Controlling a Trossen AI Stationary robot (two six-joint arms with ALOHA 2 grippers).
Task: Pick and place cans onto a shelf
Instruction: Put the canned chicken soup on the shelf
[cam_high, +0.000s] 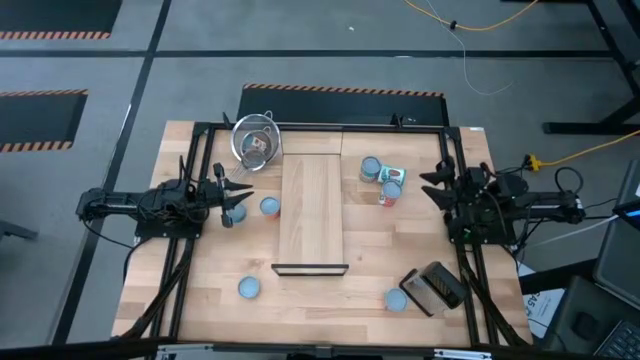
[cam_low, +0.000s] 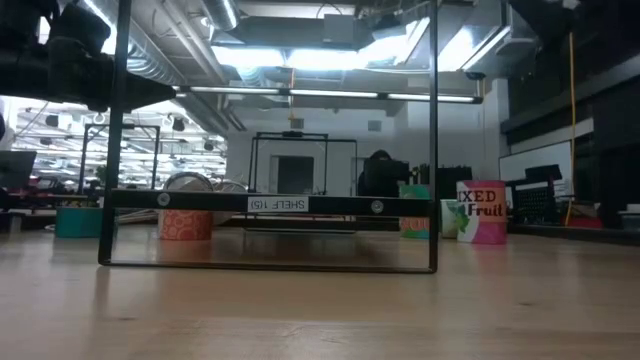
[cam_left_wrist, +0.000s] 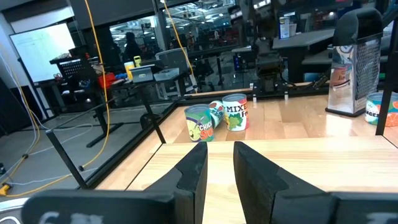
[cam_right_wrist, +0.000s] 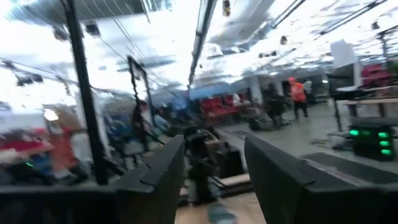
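On the tabletop (cam_high: 330, 300), as seen from above:
Shelf (cam_high: 311, 210): laid flat mid-table, nothing on it.
Cans (cam_high: 382, 180): a cluster is seen right of the shelf; singles (cam_high: 269, 207) lie left and near the front edge.
Obstacles: strainer (cam_high: 256, 140) behind left; dark box (cam_high: 432, 287) front right.
Left end effector (cam_high: 236, 197): fingers parted a little, nothing gripped, just beside a can.
Right end effector (cam_high: 430, 184): spread wide, nothing held, near the cluster.

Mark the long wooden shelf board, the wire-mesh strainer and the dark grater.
Long light wood shelf board (cam_high: 311, 210), high view, bare middle.
Wire-mesh metal strainer (cam_high: 243, 133), high view, rim.
Dark rectangular box grater (cam_high: 436, 287), high view, top face.
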